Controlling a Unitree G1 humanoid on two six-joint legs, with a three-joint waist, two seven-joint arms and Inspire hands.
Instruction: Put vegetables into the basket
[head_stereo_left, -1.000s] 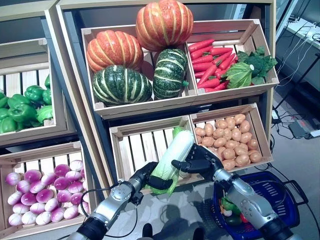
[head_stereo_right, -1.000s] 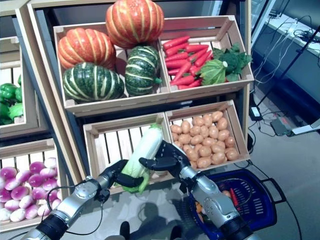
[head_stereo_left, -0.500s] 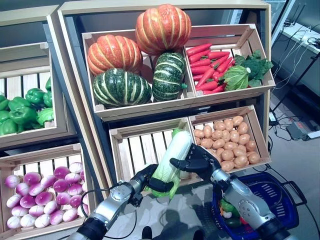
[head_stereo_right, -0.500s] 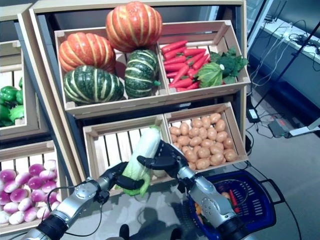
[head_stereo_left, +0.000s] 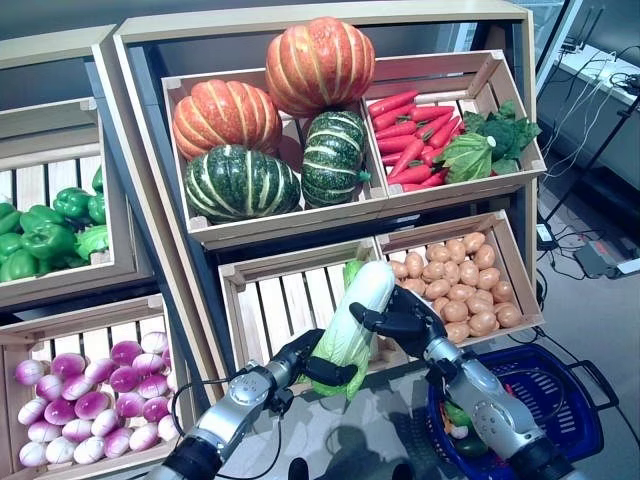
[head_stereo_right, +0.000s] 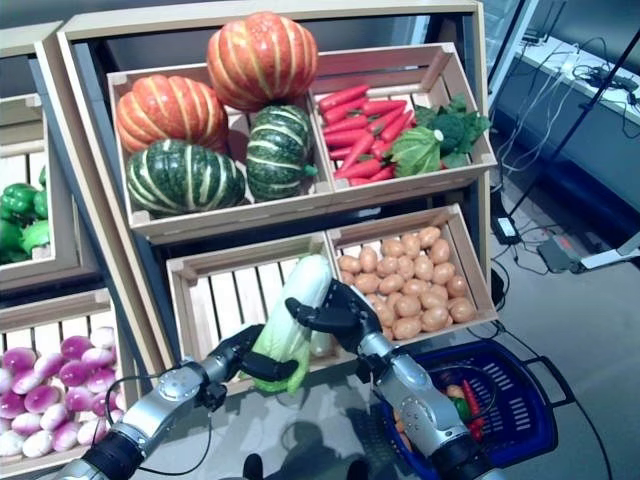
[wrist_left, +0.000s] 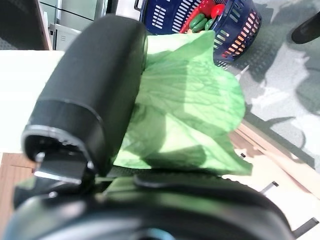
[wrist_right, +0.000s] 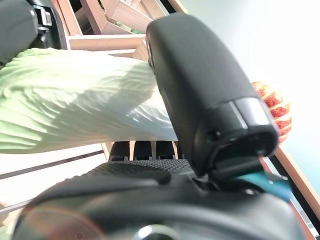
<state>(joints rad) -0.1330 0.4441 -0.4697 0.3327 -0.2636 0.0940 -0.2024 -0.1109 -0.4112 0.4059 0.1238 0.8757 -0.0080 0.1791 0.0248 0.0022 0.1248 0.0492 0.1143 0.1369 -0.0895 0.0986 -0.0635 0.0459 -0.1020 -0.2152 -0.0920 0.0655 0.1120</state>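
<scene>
A long napa cabbage (head_stereo_left: 355, 318), white at its upper end and leafy green at its lower end, is held up in front of the middle lower crate (head_stereo_left: 275, 300). My left hand (head_stereo_left: 305, 358) is curled round its green lower end (wrist_left: 190, 105). My right hand (head_stereo_left: 400, 318) grips its white upper part (wrist_right: 75, 100) from the right. The blue basket (head_stereo_left: 560, 400) stands on the floor at the lower right, with a few vegetables inside.
The wooden shelf holds crates of pumpkins (head_stereo_left: 270, 120), carrots with leafy greens (head_stereo_left: 440, 125), potatoes (head_stereo_left: 465, 285), green peppers (head_stereo_left: 45, 225) and purple-white turnips (head_stereo_left: 95, 385). A second cabbage (head_stereo_left: 352, 270) lies in the middle crate behind the held one.
Both hands have lifted the cabbage a little and moved it slightly right, away from the crate. The camera has shifted slightly.
</scene>
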